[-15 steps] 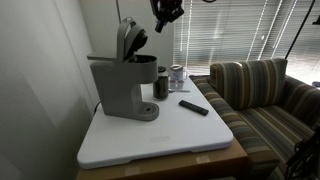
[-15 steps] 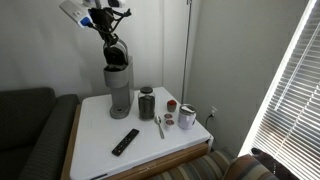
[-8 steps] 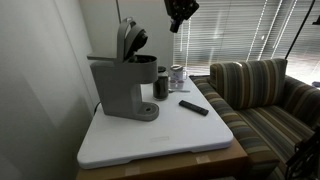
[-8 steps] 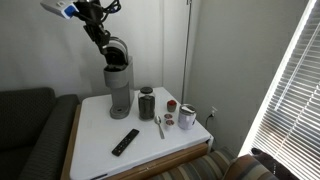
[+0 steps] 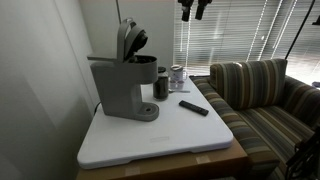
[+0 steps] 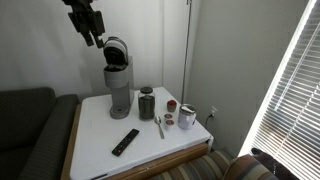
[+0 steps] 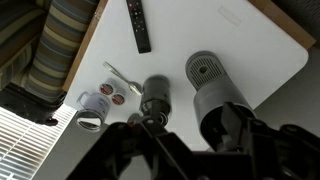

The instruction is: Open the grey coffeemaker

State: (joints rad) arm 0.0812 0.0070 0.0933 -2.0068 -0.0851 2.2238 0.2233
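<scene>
Exterior view: the black two-fingered tool [image 6: 91,28] hangs in the upper left of the frame, its fingers spread apart and holding nothing. Just right and lower, the large matte grey coffeemaker [image 6: 118,85] stands at the left rear of the white bench [image 6: 95,140], its hinged lid tipped up. Further right stand a dark cylindrical canister [image 6: 147,103] and a white mug [image 6: 188,117].

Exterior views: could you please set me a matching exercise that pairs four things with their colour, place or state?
1 grey coffeemaker
2 remote
3 mug
4 tool

A black, lying flat on the table
B high above the table
C lid raised
D white, near the table's edge

Pairs: 1-C, 2-A, 3-D, 4-B.
</scene>
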